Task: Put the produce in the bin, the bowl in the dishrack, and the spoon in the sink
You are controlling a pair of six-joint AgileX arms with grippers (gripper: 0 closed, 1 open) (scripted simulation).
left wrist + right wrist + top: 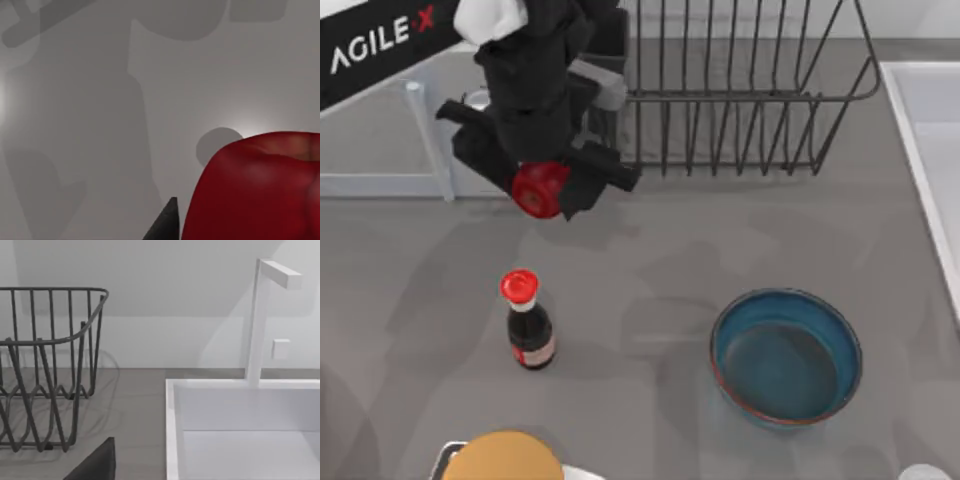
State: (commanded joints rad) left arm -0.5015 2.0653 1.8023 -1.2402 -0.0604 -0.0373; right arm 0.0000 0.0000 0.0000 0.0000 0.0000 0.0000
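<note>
Grey tabletop (720,250) is lying beneath everything. Hanging above its far left part, the round red produce (539,189) has no long axis to speak of. The left gripper (542,185) is clamping it between dark fingers (165,225). Just right sits the dishrack (740,90); nearer stands a sauce bottle (528,325), the bowl (786,357) is sitting upright near right, and the sink (240,430) is at the right edge.

top view looks down at a slant; left wrist hugs the produce (260,190), right wrist faces the dishrack (50,365).
</note>
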